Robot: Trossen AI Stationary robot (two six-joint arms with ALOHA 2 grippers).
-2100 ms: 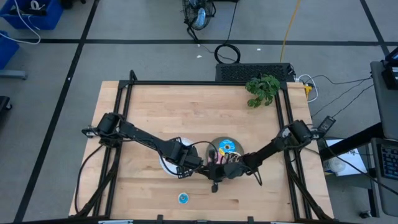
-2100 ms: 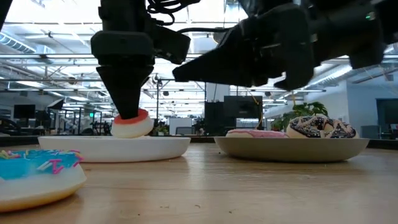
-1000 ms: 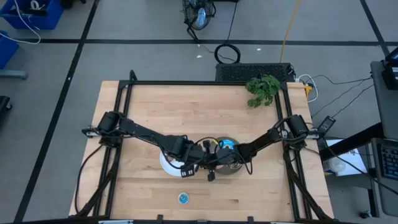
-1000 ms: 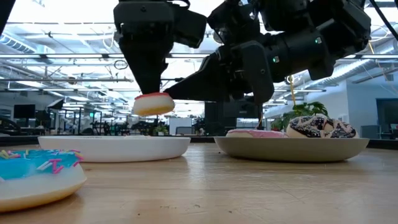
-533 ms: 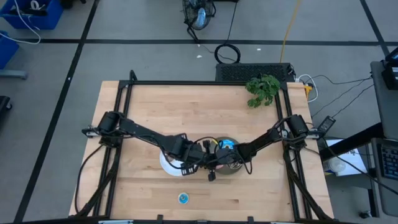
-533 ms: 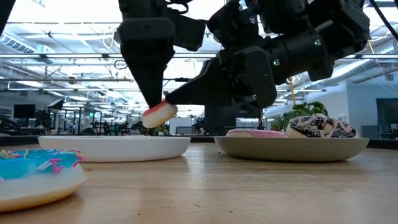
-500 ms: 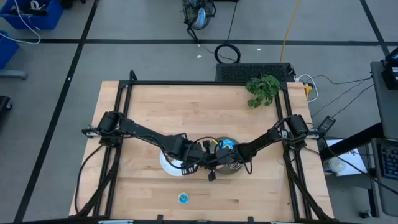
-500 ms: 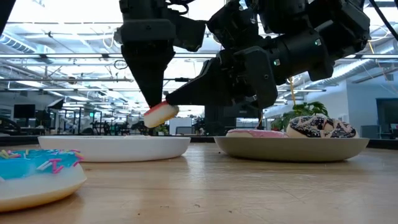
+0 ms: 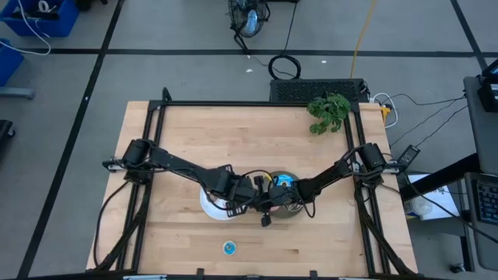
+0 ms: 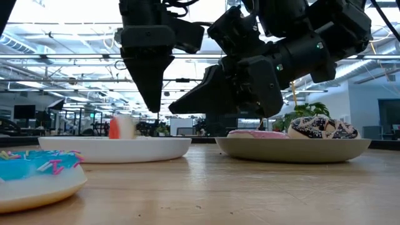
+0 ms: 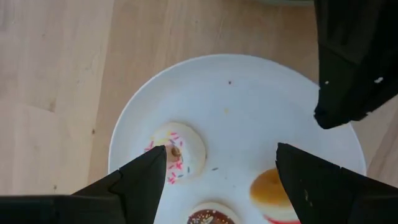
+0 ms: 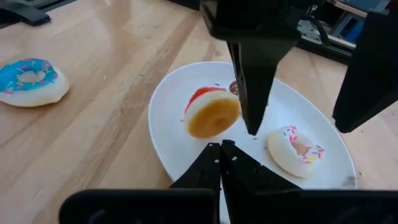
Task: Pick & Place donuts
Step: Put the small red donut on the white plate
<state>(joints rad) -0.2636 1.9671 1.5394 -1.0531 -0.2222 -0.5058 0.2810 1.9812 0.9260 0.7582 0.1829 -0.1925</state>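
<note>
Nearest the bench's (image 9: 179, 140) front edge a blue donut (image 9: 229, 248) lies alone, well apart from both plates. Farther in, the left hand (image 11: 221, 168) hangs over the white plate (image 11: 261, 87) with its fingers spread wide and nothing between them. The red donut (image 12: 211, 112) sits up on its edge on that plate, just beside the left fingertips (image 12: 252, 121), so it may roll or topple off the rim. A white-pink donut (image 11: 179, 149) and a brown one (image 11: 211, 218) lie flat on the same plate, and a rolling donut could knock them. The right hand (image 12: 222, 152), fingers pressed together and empty, hovers close by; the two arms cross tightly here, so either moving could clip the other. Beyond, the grey plate (image 10: 294, 149) holds a pink donut (image 10: 256, 133) and a sprinkled donut (image 10: 322, 127).
</note>
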